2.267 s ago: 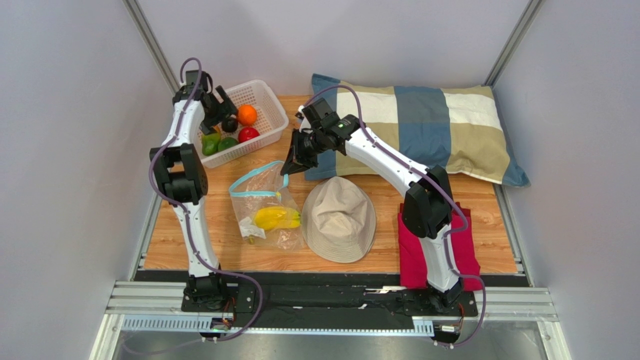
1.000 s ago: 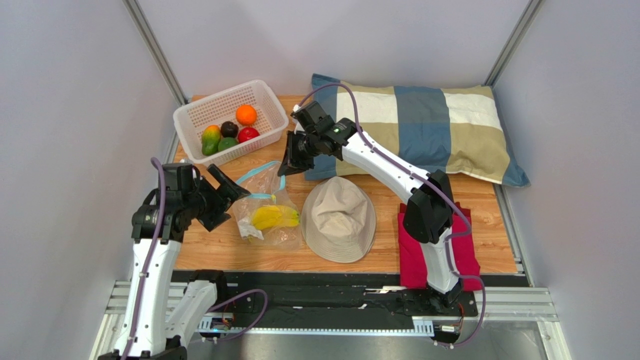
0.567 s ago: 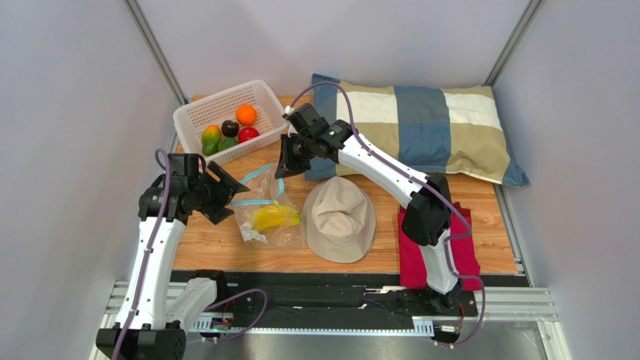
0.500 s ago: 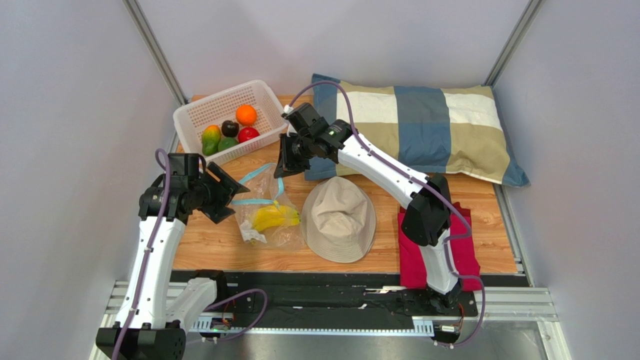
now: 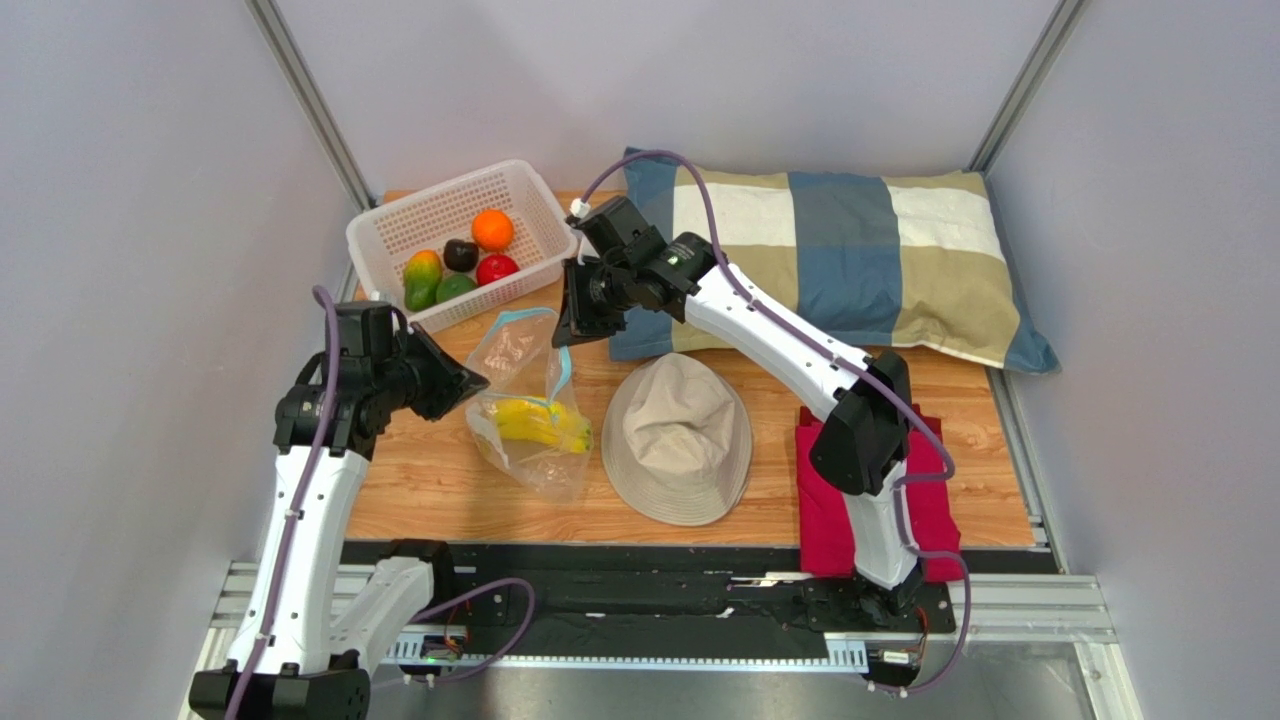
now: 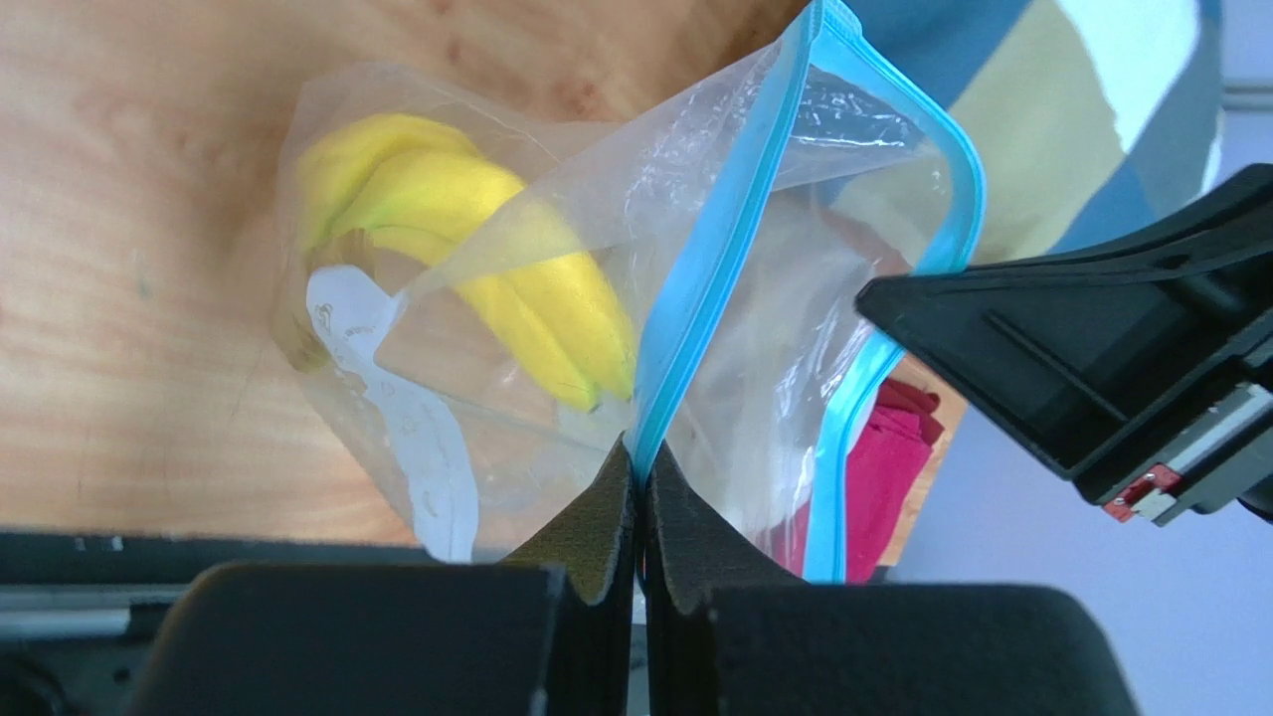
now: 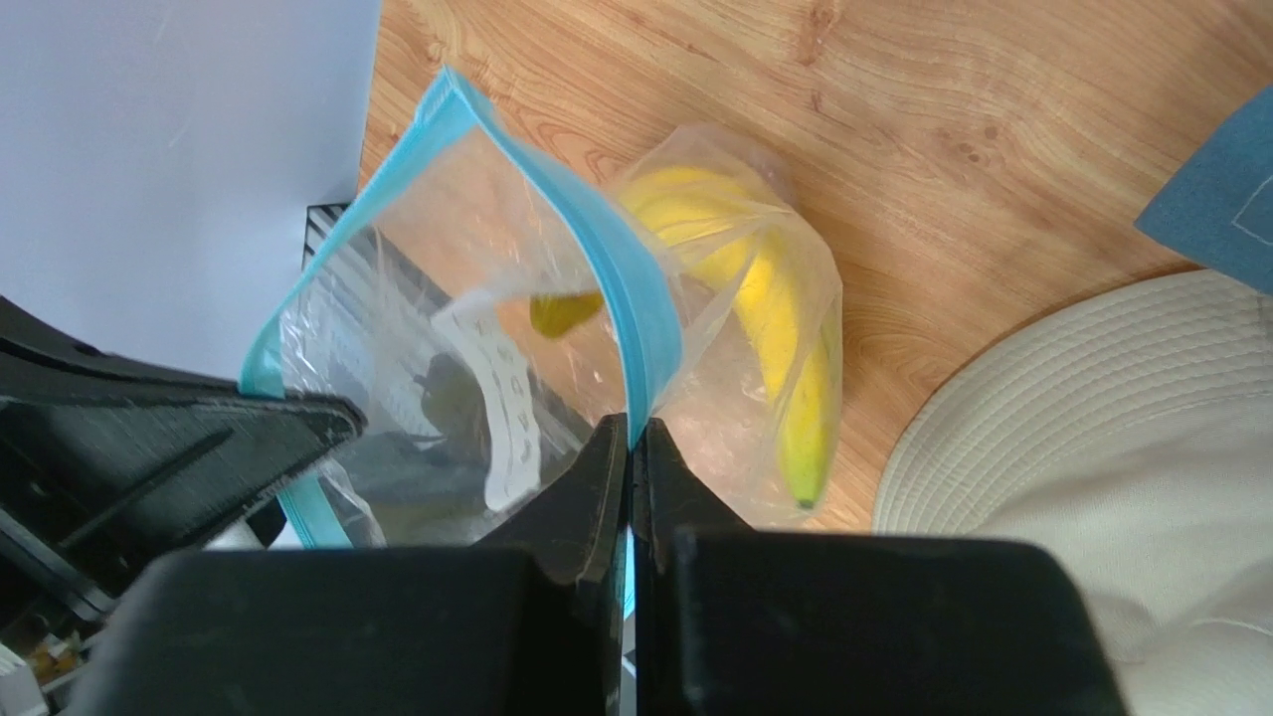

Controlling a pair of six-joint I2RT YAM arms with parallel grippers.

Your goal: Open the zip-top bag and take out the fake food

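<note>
Left hand (image 6: pixel 641 475), right hand (image 7: pixel 629 448): two pinching one zip-top bag (image 5: pixel 513 351).

Even, bright light falls from above, leaving soft shadows on the light wooden table (image 5: pixel 421 503). Wrist views blur the near black fingers (image 6: pixel 598 522).

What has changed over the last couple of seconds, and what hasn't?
The left gripper swung from the basket to the zip-top bag and shut on its blue rim, opposite the right gripper, which kept its hold. The bag and the bananas inside shifted slightly left. Basket, hat and pillow stayed put.
</note>
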